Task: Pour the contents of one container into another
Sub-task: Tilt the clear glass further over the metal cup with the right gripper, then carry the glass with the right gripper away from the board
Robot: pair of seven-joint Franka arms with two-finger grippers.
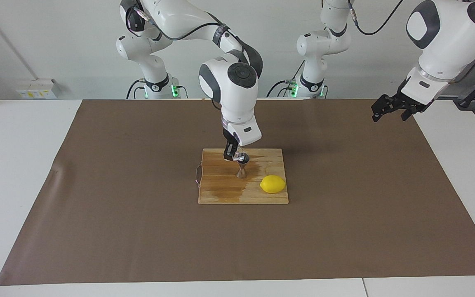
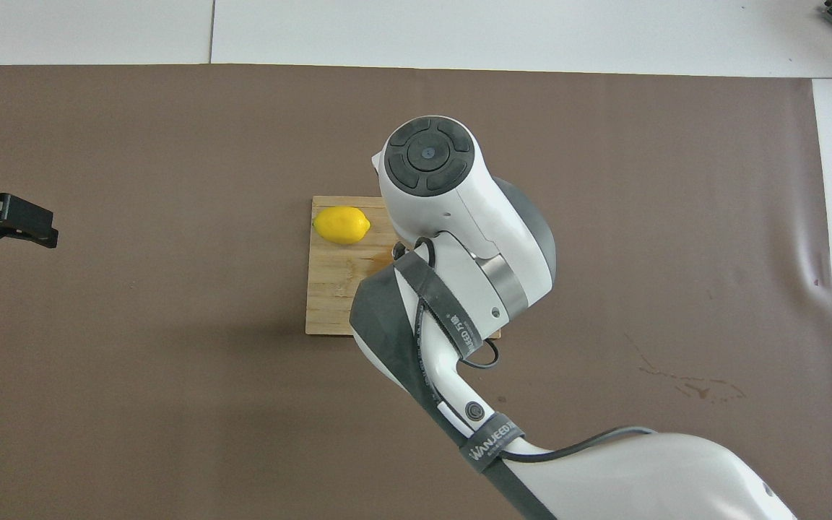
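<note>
The small clear glass cup, mid-frame, is tilted over the silvery hourglass jigger; contents can't be made out. The right end effector grips the cup. The left end effector, upper right, waits open.

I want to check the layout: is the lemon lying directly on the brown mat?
No, the lemon lies on the wooden board, at the corner toward the left arm's end.

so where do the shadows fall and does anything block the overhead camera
Facing view: soft shadow on the brown mat beside the wooden cutting board, toward the left arm's end. Overhead view: the right arm hides the small clear glass cup and nearly all of the steel hourglass jigger.
</note>
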